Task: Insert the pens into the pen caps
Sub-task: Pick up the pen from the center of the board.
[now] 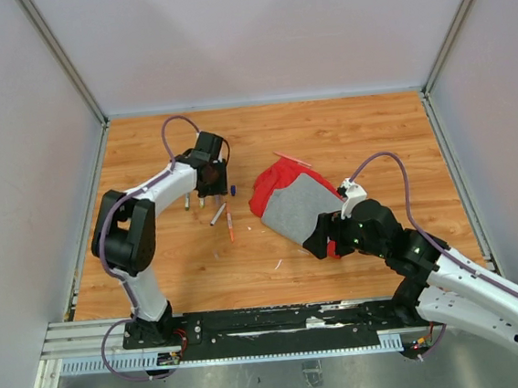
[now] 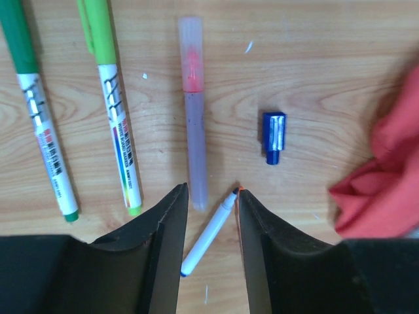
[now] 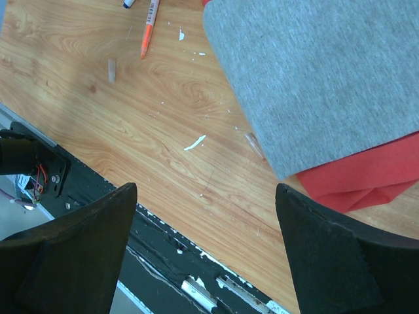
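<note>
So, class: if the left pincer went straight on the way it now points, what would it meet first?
Probably the pink and purple tube lying just ahead of the fingers of the left pincer, then the wooden table beneath. The blue cap lies off to the side. Depth is unclear.

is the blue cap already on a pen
No, the blue cap lies by itself on the table, with bare wood between it and the white pen nearest it.
</note>
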`<state>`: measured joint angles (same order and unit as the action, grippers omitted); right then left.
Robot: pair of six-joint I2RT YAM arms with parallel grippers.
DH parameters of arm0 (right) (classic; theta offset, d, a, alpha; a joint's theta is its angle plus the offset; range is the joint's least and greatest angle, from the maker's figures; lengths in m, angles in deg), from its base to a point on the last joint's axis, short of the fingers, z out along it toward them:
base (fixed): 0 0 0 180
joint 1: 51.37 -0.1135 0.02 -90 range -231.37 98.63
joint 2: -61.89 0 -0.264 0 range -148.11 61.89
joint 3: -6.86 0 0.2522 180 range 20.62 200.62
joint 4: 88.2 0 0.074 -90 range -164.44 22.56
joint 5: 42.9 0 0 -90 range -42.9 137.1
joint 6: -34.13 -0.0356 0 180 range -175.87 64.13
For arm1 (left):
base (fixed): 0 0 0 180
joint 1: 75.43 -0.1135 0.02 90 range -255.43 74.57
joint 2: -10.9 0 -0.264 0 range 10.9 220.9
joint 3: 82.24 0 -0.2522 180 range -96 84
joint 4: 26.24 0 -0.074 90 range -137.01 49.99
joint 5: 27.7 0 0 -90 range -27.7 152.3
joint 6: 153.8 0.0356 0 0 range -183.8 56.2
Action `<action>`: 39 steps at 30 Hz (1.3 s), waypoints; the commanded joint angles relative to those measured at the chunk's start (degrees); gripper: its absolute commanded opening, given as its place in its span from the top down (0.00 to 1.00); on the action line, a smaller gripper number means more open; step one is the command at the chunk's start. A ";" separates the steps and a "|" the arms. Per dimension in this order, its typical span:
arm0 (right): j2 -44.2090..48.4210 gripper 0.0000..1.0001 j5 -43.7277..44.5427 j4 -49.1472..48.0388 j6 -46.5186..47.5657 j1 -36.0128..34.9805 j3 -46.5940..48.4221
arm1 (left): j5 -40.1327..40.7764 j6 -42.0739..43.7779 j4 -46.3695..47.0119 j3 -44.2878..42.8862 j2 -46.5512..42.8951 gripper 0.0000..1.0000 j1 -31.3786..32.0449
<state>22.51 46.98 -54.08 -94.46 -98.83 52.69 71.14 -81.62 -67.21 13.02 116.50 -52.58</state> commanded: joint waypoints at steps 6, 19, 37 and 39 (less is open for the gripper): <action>-1.00 0.13 2.43 1.80 2.76 1.40 1.78 | -0.94 0.28 0.23 2.38 -14.23 0.56 0.83; -5.98 0.12 11.50 11.10 9.77 1.61 10.73 | -5.75 1.45 -0.58 12.15 -35.11 0.53 2.46; -38.15 0.22 -3.08 1.44 22.43 16.29 29.32 | -7.67 6.10 -0.68 21.19 -49.57 0.51 2.46; -43.46 0.27 -3.38 1.43 24.33 17.17 33.75 | -7.41 6.13 -0.17 21.49 -49.97 0.51 2.48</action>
<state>-13.24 46.70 -49.82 -75.29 -83.71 79.29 64.63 -76.73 -68.93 34.22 68.35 -50.22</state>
